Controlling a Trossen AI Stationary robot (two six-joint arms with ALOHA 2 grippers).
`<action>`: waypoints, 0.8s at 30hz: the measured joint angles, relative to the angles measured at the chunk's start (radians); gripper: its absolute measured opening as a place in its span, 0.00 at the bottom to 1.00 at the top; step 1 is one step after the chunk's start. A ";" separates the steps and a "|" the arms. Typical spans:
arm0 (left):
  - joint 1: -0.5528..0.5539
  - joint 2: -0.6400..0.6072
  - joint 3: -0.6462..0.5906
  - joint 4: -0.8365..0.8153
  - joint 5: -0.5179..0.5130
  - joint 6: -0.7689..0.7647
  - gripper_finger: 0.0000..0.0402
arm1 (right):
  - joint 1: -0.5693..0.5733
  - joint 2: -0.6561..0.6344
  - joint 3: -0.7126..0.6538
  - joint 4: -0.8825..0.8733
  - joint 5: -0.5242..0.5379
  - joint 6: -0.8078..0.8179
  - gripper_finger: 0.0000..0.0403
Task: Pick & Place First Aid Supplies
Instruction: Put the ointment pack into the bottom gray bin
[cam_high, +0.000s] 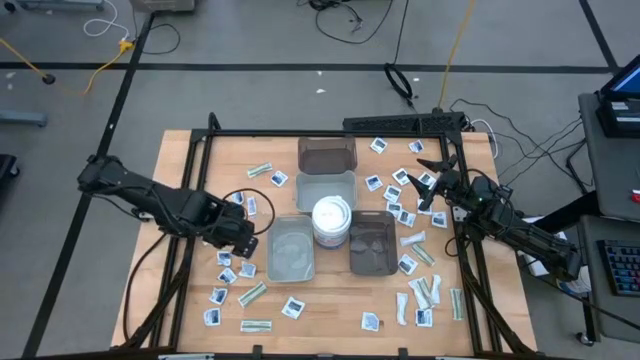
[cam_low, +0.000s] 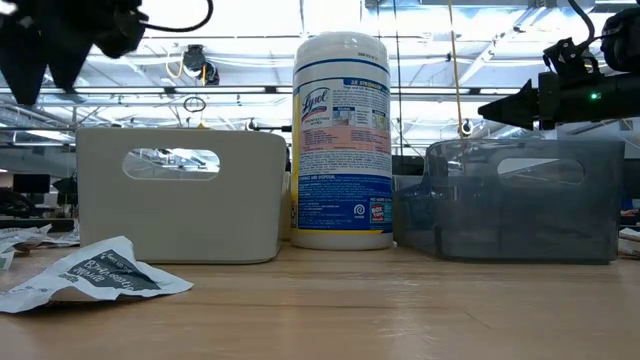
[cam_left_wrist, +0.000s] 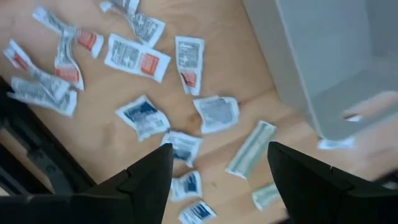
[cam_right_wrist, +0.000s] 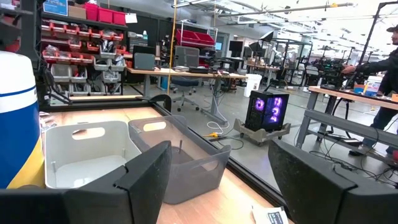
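Along the near edge of the bench (cam_high: 180, 160) I see a loose row of packets (cam_high: 256, 325), with bare wood between them and the trays. A crumpled packet (cam_low: 95, 272) lies closest to the low camera, near that edge.

My left gripper (cam_high: 243, 243) hangs above the left part of the bench, just beside the near grey tray (cam_high: 292, 250), fingers (cam_left_wrist: 146, 180) spread wide and holding nothing. Under it lie several square packets (cam_left_wrist: 142, 116) and a narrow green strip (cam_left_wrist: 250, 148); more with orange print (cam_left_wrist: 136, 58) lie toward the left edge. The gap between this cluster and the tray wall is narrow.

In the middle, four trays crowd around the white tub (cam_high: 331, 221): the grey one on its near left, a dark tray (cam_high: 371, 243) on its near right, another grey tray (cam_high: 326, 189) behind it, and a second dark tray (cam_high: 327, 154) at the far edge. They leave little room between them.

My right gripper (cam_high: 432, 186) hovers over the right part of the bench, fingers (cam_right_wrist: 146, 180) apart and empty, above a scatter of square packets (cam_high: 396, 195). More strips (cam_high: 425, 292) lie toward the near right corner.

Beyond the far edge, a black frame bar (cam_high: 400, 123) and floor cables (cam_high: 400, 82). The right wrist view shows a person's arm (cam_right_wrist: 370, 65) at a distant workbench.
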 joint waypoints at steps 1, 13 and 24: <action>-0.002 0.004 -0.014 0.009 -0.014 0.009 0.67 | 0.000 0.000 0.000 0.000 0.000 0.000 0.65; -0.042 0.011 -0.216 0.208 -0.084 -0.003 0.67 | 0.000 0.000 0.000 0.000 0.000 0.000 0.65; -0.079 0.044 -0.348 0.373 -0.132 -0.052 0.67 | 0.000 0.000 0.000 0.000 0.000 0.000 0.65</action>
